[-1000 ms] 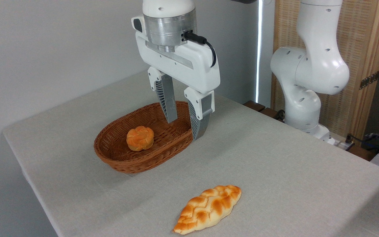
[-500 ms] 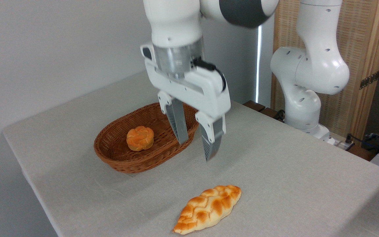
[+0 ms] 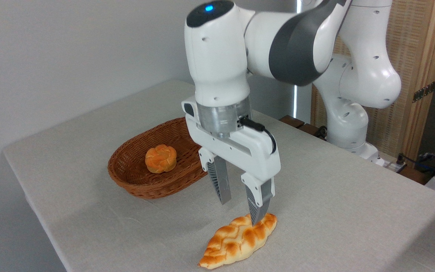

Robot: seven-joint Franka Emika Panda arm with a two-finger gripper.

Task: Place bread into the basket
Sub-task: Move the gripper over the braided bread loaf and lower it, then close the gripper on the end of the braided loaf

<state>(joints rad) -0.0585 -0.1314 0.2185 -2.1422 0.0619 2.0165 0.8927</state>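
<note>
Since a second ago the arm (image 3: 263, 49) has swung away from above the basket, toward the camera and down, so the gripper (image 3: 240, 211) now hangs just over the far end of the bread; the loaf, basket and bun lie exactly where they did.

The table (image 3: 334, 196), covered in pale grey cloth, carries everything. The arm reaches in from the upper right, wrist pointing straight down. The basket (image 3: 134, 181) (reddish-brown wicker, shallow and oval) sits left of centre, toward the far side of the table, and holds one thing only: a small round orange bun (image 3: 160, 158), resting on its floor near the middle.

The bread (image 3: 236, 241), a long braided golden-brown loaf, lies flat on the cloth near the front edge, well apart from the basket. The gripper's jaws stand spread, gripping nothing; the right fingertip overlaps the loaf's upper end, though whether it touches the crust cannot be told, and the left finger hangs clear above the cloth.
</note>
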